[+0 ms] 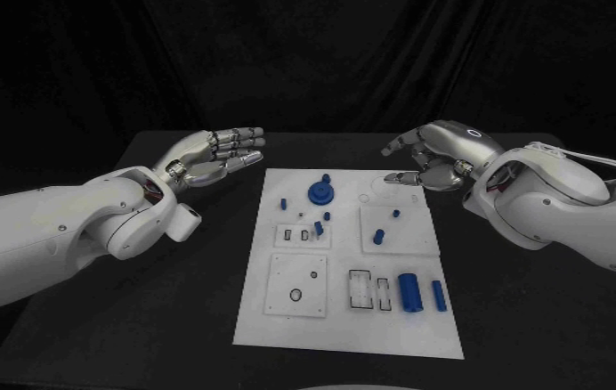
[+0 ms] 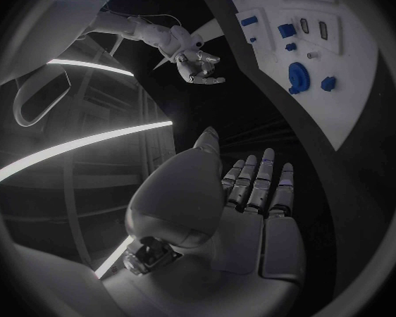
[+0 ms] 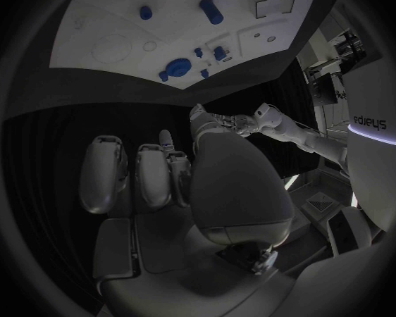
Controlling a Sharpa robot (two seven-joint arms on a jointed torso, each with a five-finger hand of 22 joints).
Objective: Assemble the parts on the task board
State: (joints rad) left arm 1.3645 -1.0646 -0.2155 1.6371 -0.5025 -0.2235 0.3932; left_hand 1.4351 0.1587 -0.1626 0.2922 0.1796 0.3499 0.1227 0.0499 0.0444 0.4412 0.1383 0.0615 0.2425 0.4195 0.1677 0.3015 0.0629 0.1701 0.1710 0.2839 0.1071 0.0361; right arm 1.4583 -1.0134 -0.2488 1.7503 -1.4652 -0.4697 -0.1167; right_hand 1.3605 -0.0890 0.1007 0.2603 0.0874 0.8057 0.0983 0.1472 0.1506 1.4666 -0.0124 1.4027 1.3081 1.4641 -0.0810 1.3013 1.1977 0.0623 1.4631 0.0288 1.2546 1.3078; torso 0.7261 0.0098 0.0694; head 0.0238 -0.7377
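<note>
The white task board (image 1: 346, 329) lies in the middle of the black table. At its far end stands a round blue part (image 1: 320, 195) with a small knob. Small blue pegs (image 1: 380, 236) stand mid-board, and a thick blue cylinder (image 1: 411, 292) and a slimmer one (image 1: 439, 295) lie near its right front corner. My left hand (image 1: 214, 153) hovers left of the board's far end, fingers stretched and apart, holding nothing. My right hand (image 1: 436, 155) hangs over the far right corner, fingers loosely bent and apart, also holding nothing. The left wrist view shows the left hand (image 2: 251, 197), board (image 2: 356, 98) and round part (image 2: 299, 76).
Bare black table (image 1: 167, 319) runs along both sides of the board, with a black curtain behind it. In the right wrist view my right hand (image 3: 154, 183) faces the board (image 3: 92, 21), the round part (image 3: 177, 68) and my left hand (image 3: 237, 123) across it.
</note>
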